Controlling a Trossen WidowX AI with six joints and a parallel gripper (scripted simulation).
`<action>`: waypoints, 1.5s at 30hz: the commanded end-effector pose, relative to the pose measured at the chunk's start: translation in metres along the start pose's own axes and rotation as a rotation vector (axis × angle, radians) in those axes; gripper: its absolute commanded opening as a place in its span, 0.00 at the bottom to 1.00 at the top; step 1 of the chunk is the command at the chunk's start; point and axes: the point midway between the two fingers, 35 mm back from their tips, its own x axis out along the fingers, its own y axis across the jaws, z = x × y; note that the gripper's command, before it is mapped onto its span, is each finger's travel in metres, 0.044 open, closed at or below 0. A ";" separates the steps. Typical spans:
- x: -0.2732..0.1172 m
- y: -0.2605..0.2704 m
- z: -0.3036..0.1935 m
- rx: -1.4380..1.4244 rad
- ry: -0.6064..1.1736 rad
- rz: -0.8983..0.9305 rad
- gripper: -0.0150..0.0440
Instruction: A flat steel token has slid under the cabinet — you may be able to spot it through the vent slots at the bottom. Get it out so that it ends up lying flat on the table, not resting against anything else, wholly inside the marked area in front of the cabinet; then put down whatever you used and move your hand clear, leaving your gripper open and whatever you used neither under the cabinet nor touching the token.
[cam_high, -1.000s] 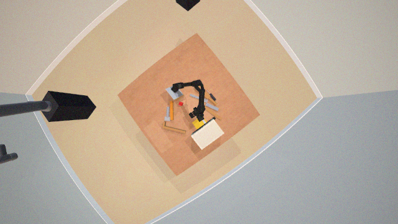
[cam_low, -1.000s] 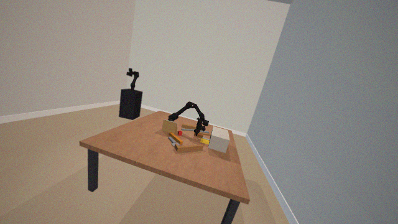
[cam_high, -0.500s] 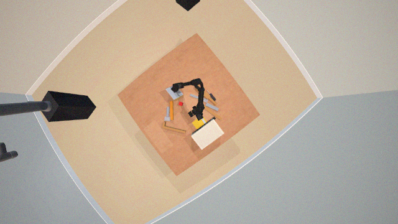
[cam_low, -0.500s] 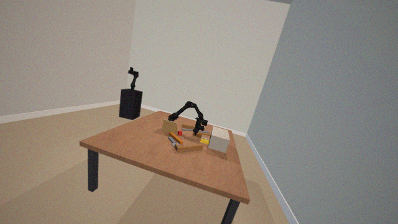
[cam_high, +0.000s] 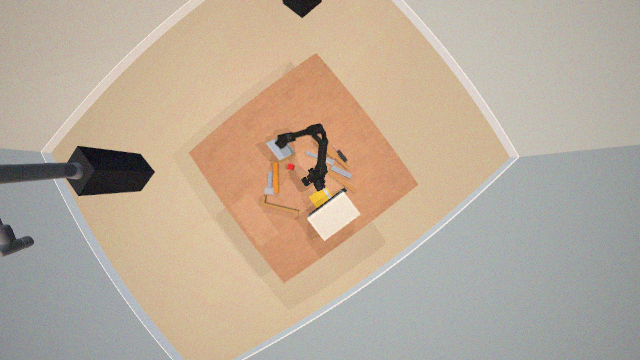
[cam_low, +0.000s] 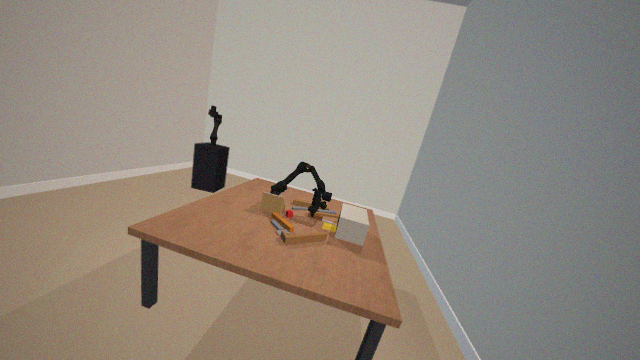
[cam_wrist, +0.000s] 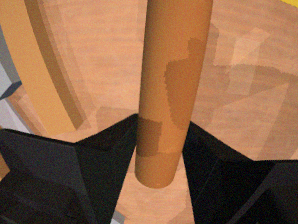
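Right in front of the wrist lens, with the gripper (cam_high: 319, 188) (cam_low: 312, 214) (cam_wrist: 160, 121) narrowed and clamped on an orange-brown rod (cam_wrist: 170, 75), one finger to each side. Below the rod, opens onto bare wood grain of the table (cam_high: 250, 125) (cam_low: 225, 250) (cam_wrist: 110, 60), with a curved tan bar (cam_wrist: 45, 75) off to the left. Next, beyond the gripper, leads to a yellow patch (cam_high: 318, 199) (cam_low: 329, 227) (cam_wrist: 291, 2) just in front of the white cabinet (cam_high: 334, 216) (cam_low: 352, 224). As for the steel token, cannot be told for certain in these views; at the yellow patch, shows only a small pale piece (cam_high: 327, 193) (cam_low: 329, 221), too small to name. Farther from the cabinet, on the wood, comes to a red block (cam_high: 290, 166) (cam_low: 289, 214), then to an orange bar (cam_high: 276, 177) (cam_low: 282, 221) beside a grey piece (cam_high: 270, 183) (cam_low: 276, 226). Well past the table, ends with a second arm (cam_low: 215, 125) on a black pedestal (cam_low: 210, 167), near the pale wall (cam_low: 320, 90).
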 end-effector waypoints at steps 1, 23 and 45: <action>0.001 0.000 -0.006 -0.002 0.003 0.000 0.25; 0.001 0.000 -0.029 -0.001 0.004 0.000 0.25; 0.001 0.001 -0.054 0.000 0.005 0.000 0.25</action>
